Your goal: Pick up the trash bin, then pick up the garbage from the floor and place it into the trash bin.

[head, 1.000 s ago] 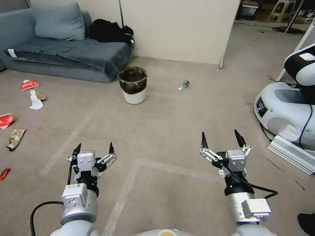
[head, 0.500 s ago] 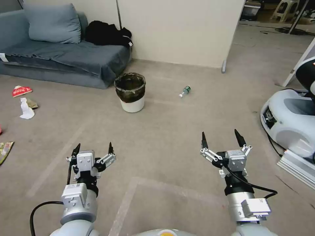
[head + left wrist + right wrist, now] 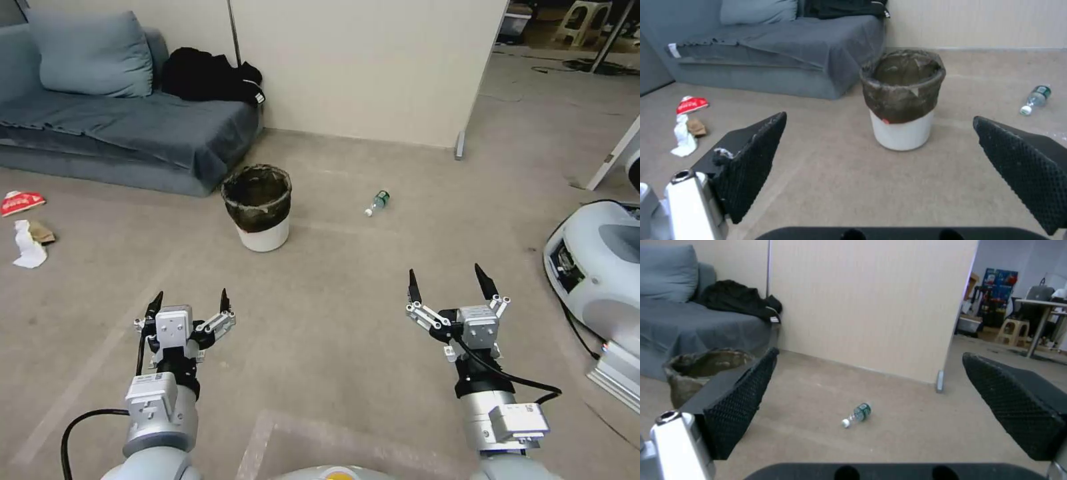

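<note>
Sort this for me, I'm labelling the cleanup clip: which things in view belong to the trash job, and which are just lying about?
Job:
trash bin
clear bottle
red-and-white wrapper
white tissue
brown scrap
left gripper and right gripper, both open, held above the floor

Lying about:
black clothes heap
sofa
cushion

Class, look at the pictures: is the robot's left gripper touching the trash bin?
Apart. The head view shows bare floor between the open left gripper and the trash bin farther ahead.
</note>
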Controlling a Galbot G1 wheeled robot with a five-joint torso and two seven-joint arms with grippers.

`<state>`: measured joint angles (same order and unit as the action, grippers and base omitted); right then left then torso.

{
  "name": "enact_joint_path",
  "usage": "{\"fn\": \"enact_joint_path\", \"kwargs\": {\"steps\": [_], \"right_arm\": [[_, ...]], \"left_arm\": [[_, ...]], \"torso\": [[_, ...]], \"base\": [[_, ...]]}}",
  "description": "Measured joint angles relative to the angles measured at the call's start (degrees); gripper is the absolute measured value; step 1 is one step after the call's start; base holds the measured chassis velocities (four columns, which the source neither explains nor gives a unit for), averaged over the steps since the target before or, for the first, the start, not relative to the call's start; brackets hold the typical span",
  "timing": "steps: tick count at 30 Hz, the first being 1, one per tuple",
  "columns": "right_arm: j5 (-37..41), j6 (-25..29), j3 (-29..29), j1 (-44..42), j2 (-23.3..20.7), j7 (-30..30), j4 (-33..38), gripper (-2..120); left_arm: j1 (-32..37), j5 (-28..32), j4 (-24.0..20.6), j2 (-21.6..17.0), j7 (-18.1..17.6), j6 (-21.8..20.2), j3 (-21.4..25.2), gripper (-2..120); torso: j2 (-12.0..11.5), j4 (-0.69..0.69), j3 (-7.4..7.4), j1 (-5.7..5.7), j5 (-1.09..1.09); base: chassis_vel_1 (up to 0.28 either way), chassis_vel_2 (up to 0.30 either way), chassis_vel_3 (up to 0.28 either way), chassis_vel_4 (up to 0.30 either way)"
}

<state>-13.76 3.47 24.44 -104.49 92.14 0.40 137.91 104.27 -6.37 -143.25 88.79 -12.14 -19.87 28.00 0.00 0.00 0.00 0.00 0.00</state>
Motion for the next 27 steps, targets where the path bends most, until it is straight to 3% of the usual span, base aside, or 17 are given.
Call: {"fn": "enact_joint_path", "kwargs": {"steps": [27], "right_arm": [[-0.05, 0.74, 0.06, 0.03, 0.0, -0.63, -0.41, 100]], "left_arm": [[-0.09, -0.12, 0.0, 0.04, 0.04, 0.0, -0.18, 100]], "torso": [[0.0, -0.01, 0.0, 0.0, 0.01]], "base": [[-0.187, 0.185, 0.189, -0.182]]}}
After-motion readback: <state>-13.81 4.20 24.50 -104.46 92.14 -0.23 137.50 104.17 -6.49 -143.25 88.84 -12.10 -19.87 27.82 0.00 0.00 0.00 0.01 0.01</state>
